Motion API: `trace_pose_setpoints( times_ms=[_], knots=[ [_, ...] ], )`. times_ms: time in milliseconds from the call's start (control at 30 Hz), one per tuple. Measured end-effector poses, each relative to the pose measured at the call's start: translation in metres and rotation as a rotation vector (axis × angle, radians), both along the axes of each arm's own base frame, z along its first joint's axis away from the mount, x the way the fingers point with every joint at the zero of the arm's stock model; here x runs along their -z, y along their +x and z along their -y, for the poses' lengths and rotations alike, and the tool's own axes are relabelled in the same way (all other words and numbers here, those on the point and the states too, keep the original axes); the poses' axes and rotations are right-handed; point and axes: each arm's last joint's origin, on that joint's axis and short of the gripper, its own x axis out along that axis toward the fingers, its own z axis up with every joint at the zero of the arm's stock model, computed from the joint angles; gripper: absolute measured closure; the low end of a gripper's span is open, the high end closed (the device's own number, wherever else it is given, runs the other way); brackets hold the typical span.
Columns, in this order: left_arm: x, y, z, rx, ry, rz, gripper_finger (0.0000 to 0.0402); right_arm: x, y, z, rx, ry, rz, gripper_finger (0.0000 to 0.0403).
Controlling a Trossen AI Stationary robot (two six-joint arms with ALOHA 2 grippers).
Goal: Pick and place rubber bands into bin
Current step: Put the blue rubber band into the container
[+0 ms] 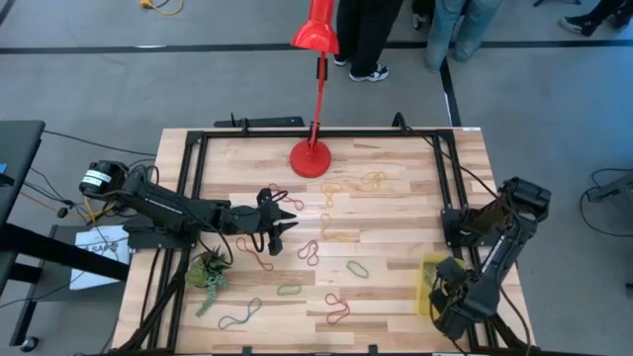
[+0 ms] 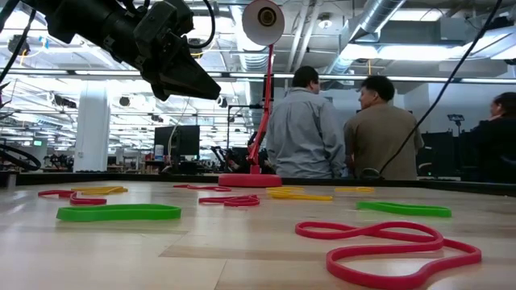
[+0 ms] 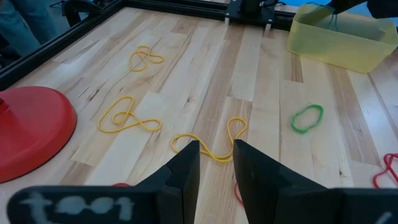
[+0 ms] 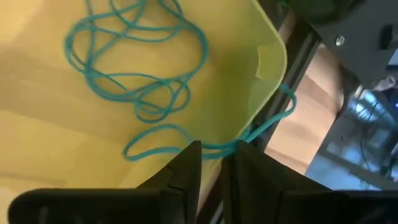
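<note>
Rubber bands lie scattered flat on the wooden table: yellow ones (image 1: 371, 180), red ones (image 1: 309, 252), green ones (image 1: 356, 267) and a grey-blue one (image 1: 240, 316). The yellow bin (image 1: 427, 282) stands at the right edge with tangled teal bands (image 4: 134, 62) on its floor. My right gripper (image 4: 213, 152) hangs over the bin, pointing steeply down, its fingers a narrow gap apart. One teal band (image 4: 267, 124) drapes over the bin's wall just past those fingertips. My left gripper (image 3: 216, 152) hovers narrowly open above bare wood among red bands at the table's middle left. My right gripper comes at the bin from above. The teal band's middle (image 4: 214, 147) crosses right at the gap between its fingertips, one loop inside the bin and one outside over the wall. Whether the fingers touch that band, I cannot tell.
A red lamp stands on its round base (image 1: 314, 158) at the far middle. A small green plant (image 1: 208, 272) lies near the left arm. Black frame rails (image 1: 188, 198) border the table. People (image 2: 306, 121) stand beyond the far edge.
</note>
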Motion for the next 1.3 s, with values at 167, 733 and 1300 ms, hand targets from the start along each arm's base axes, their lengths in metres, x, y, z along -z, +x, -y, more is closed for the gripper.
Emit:
trace_pose_setpoints(
  times_ms=[167, 733, 1300],
  knots=[
    [0.000, 0.000, 0.000, 0.000, 0.000, 0.000, 0.0315, 0.010, -0.009, -0.001, -0.044, 0.006, 0.023, 0.0310],
    [0.000, 0.000, -0.001, -0.023, 0.011, 0.002, 0.0315, 0.012, -0.003, 0.005, -0.010, -0.015, 0.012, 0.0343],
    [0.000, 0.000, -0.001, -0.023, 0.013, 0.002, 0.0315, -0.002, 0.015, 0.005, -0.008, 0.006, 0.027, 0.0343]
  ],
)
